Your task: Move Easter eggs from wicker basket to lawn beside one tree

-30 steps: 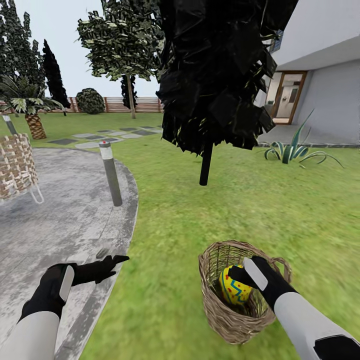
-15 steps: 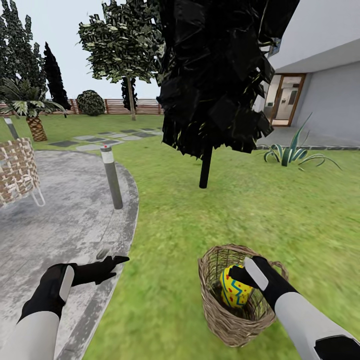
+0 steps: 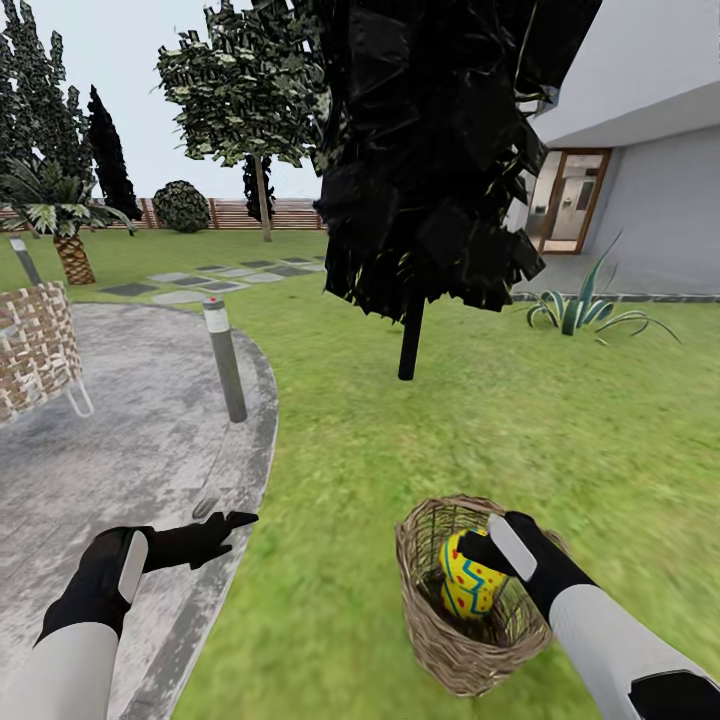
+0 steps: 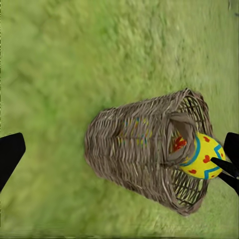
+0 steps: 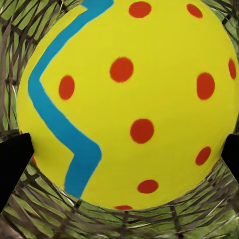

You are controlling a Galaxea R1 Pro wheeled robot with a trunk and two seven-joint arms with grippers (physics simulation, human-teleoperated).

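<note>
Wicker basket (image 3: 455,640) rim rings the right end effector (image 3: 478,556) gripping an Easter egg (image 3: 468,585) — open lawn (image 3: 330,560) around.

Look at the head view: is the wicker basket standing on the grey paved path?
No, the wicker basket sits on the lawn, right of the paved path.

The head camera looks forward and down across the lawn (image 3: 520,420), basket (image 3: 440,640) near its lower edge. The left wrist camera views that same basket (image 4: 134,149) from the side. The right wrist camera sits very close to an egg (image 5: 129,99) inside it.
</note>
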